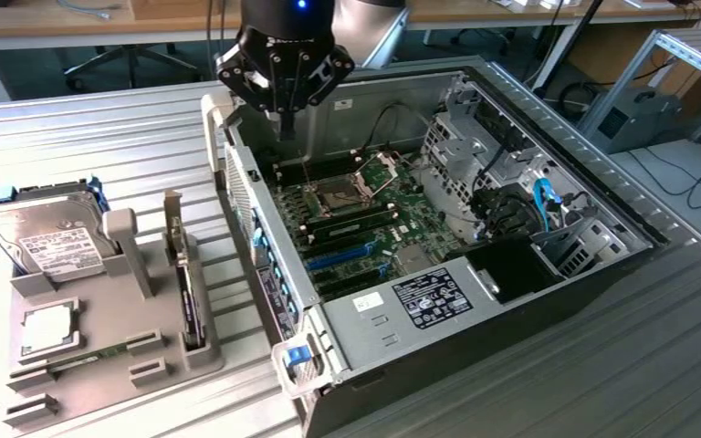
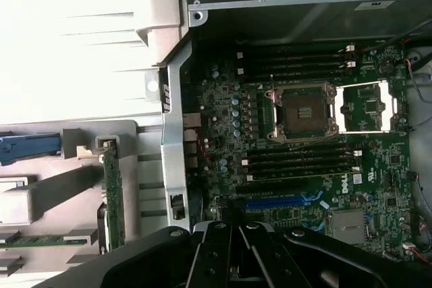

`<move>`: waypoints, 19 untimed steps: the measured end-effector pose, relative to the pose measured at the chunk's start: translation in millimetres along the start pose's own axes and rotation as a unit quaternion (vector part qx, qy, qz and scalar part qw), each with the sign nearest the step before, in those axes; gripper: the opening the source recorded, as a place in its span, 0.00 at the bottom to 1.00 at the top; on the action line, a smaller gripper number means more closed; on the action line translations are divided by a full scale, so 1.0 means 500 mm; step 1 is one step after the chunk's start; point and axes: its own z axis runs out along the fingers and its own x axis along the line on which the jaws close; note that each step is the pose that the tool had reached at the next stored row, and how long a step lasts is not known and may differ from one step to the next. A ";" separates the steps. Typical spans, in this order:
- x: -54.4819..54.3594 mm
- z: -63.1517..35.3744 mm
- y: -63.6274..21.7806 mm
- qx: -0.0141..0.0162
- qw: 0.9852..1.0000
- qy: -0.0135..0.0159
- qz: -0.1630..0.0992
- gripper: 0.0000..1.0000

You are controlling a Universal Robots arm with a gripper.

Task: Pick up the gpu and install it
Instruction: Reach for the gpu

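Note:
The gpu (image 1: 183,283) stands on its edge in a slot of the grey holder (image 1: 131,301) on the exterior view's left, its silvery bracket at the far end. In the wrist view the gpu (image 2: 113,197) shows edge-on as a thin green-brown strip beside the case wall. My gripper (image 1: 287,126) hangs above the far left corner of the open computer case (image 1: 326,328), over the motherboard (image 1: 363,224). Its fingers are shut with nothing between them. In the wrist view the gripper (image 2: 233,234) points down at the blue expansion slot (image 2: 277,202).
The grey holder also carries a silver hard drive (image 1: 47,239), a square processor (image 1: 48,328) and a narrow green memory stick (image 1: 88,356). Inside the case are the open processor socket (image 2: 302,112), drive cages (image 1: 485,146) and a power supply (image 1: 430,297). The ribbed metal table (image 1: 107,137) lies around.

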 end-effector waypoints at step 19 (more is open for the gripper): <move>0.060 -0.002 -0.005 0.000 1.000 0.000 0.000 0.11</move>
